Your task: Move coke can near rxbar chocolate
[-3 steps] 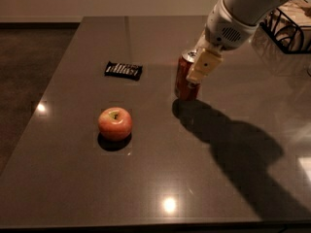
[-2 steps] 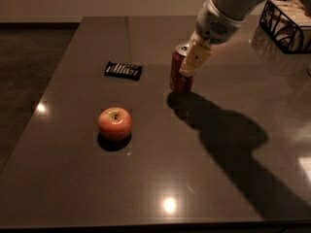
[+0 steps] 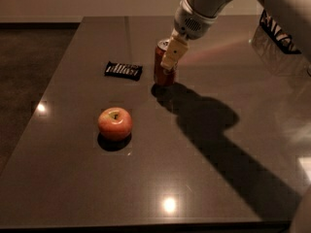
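Observation:
The red coke can (image 3: pixel 161 71) stands upright at the table's middle back, just right of the rxbar chocolate (image 3: pixel 123 70), a flat black bar with white lettering. A small gap separates them. My gripper (image 3: pixel 171 56) comes down from the upper right and is shut on the can's upper part, with a pale finger (image 3: pixel 173 52) across its front. The can's bottom is at the table surface; I cannot tell whether it rests on it.
A red-yellow apple (image 3: pixel 115 123) sits in front of the bar, left of centre. A dark wire basket (image 3: pixel 279 32) stands at the back right. The dark table (image 3: pixel 204 178) ends at the left and front edges. My arm's shadow lies across the right half.
My gripper has carried the coke can to the left, closer to the rxbar chocolate. The apple and the bar have not moved.

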Available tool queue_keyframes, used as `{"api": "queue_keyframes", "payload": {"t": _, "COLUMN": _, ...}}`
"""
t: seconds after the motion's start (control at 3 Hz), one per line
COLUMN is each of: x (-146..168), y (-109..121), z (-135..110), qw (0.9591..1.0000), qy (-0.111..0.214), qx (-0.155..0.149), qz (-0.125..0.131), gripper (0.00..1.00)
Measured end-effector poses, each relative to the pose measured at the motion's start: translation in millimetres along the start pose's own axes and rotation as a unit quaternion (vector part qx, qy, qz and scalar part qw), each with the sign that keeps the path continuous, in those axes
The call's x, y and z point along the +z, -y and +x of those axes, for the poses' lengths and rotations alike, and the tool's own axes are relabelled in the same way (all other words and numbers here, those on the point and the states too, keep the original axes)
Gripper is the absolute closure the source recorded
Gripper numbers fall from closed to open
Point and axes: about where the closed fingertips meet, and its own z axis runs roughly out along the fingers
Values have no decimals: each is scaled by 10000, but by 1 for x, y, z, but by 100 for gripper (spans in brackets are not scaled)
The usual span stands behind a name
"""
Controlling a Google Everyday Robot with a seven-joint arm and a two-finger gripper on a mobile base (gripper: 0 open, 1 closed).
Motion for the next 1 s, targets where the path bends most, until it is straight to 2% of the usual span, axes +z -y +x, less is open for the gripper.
{"api": "queue_keyframes", "payload": {"t": 0.67, "x": 26, "y": 13, "z": -34, "qw": 9998, "qy": -17, "qx": -153, "qz": -82, "gripper": 100}}
{"api": "queue_keyframes", "payload": {"t": 1.0, "x": 39, "y": 17, "z": -37, "qw": 9997, "qy": -125, "qx": -162, "qz": -133, "gripper": 82}}
